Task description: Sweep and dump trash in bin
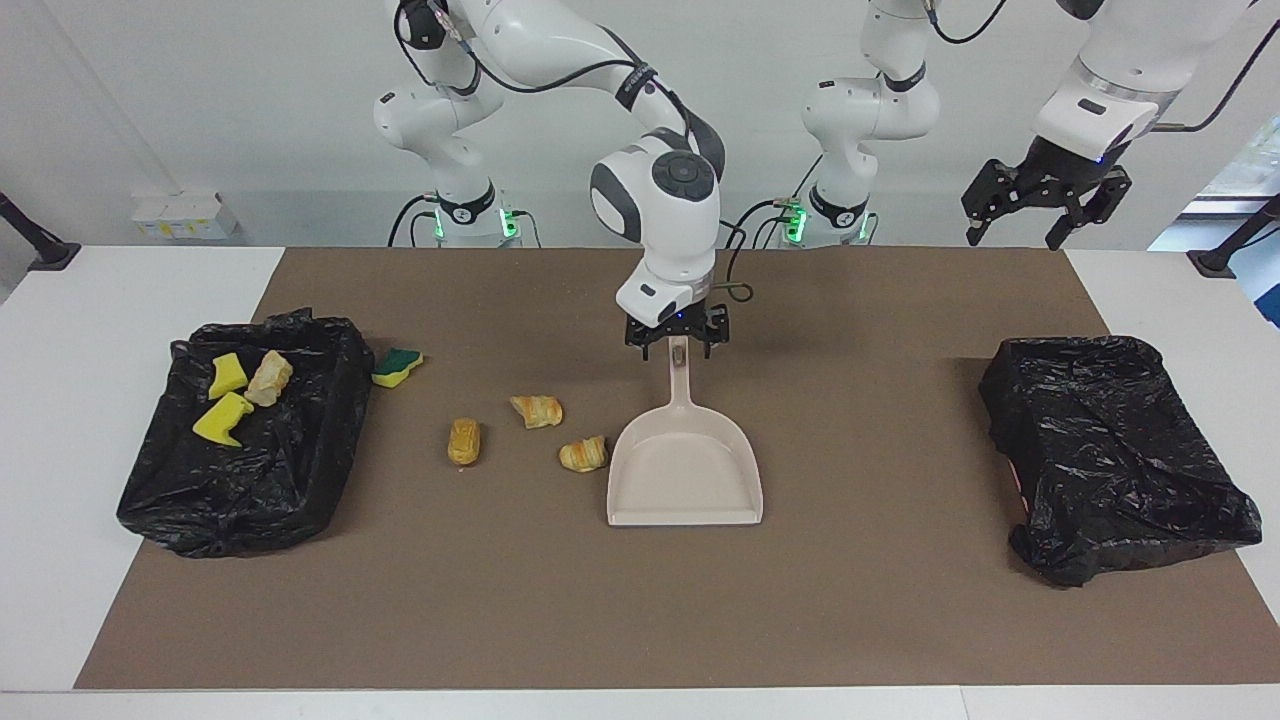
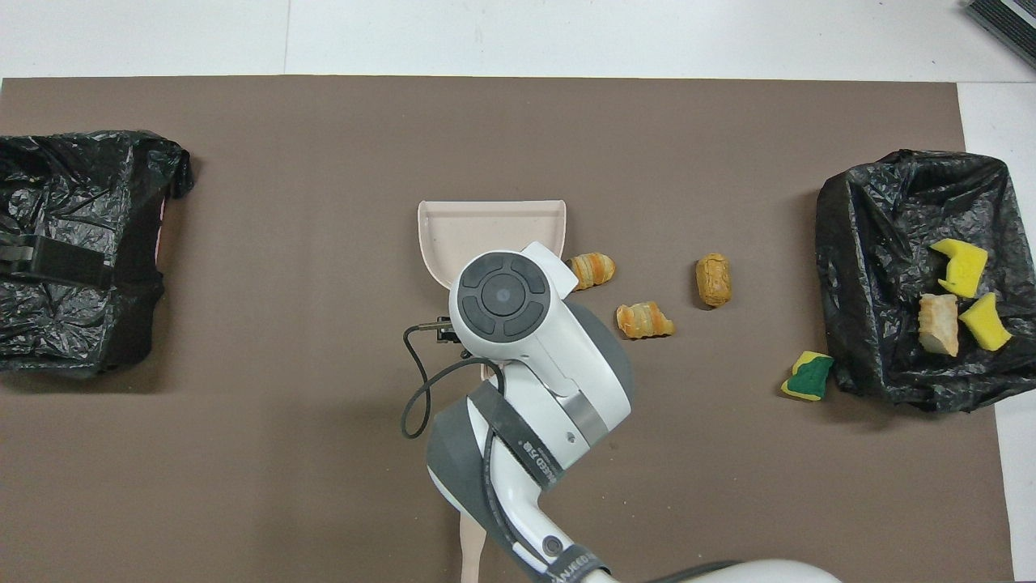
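Note:
Three golden-brown bread lumps (image 1: 464, 441) (image 1: 537, 410) (image 1: 584, 454) lie on the brown mat beside the beige dustpan (image 1: 685, 470); they also show in the overhead view (image 2: 713, 280) (image 2: 644, 321) (image 2: 592, 270). A yellow-green sponge (image 1: 397, 366) (image 2: 808, 376) lies just outside the black-lined bin (image 1: 240, 500) at the right arm's end. In that bin (image 2: 882, 202) lie two yellow sponges (image 1: 227, 375) (image 1: 222, 418) and one bread lump (image 1: 268, 378). My right gripper (image 1: 678, 348) is open and empty above the dustpan's handle; the pan lies flat on the mat. My left gripper (image 1: 1015, 238) waits open and empty, raised over the left arm's end.
A second black-lined bin (image 1: 1110, 450) (image 2: 81, 324) stands at the left arm's end of the mat. A beige handle (image 2: 472, 551), nearer to the robots than the dustpan, shows partly under the right arm in the overhead view.

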